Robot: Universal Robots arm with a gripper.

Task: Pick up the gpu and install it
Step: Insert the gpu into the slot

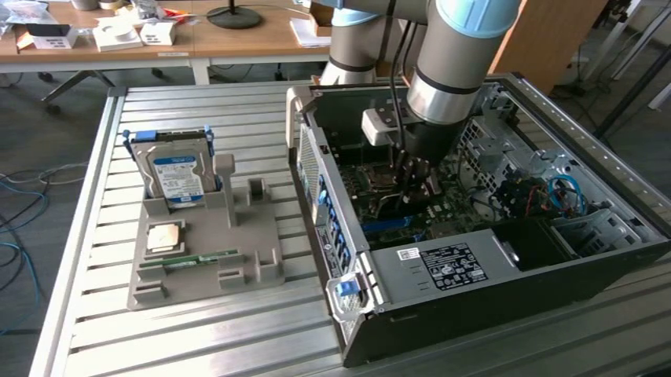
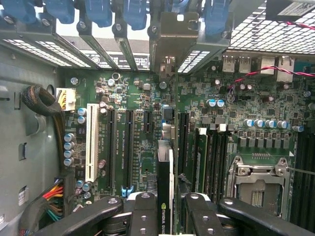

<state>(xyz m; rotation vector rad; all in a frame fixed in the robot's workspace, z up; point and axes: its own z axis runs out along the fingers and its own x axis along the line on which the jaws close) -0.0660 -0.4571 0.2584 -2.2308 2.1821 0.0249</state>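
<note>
The gpu [image 2: 165, 177] is a thin dark card seen edge-on in the wrist view, with a green-lettered label near the fingers and its metal bracket [image 2: 170, 39] reaching the case's rear slot openings. My gripper [image 2: 167, 209] is shut on it, one black finger on each face. The card stands upright over the green motherboard [image 2: 142, 162], in line with the black expansion slots [image 2: 128, 147]. Whether its edge sits in a slot I cannot tell. In the exterior view my gripper [image 1: 414, 184] reaches down into the open computer case [image 1: 451, 271].
A grey holder tray [image 1: 215, 263] on the slatted metal table carries a silver hard drive [image 1: 176, 177], a tan chip [image 1: 163, 236] and a green memory stick [image 1: 188, 259]. Inside the case are a white slot [image 2: 91, 142], the CPU socket [image 2: 256, 187] and cable bundles [image 2: 42, 105].
</note>
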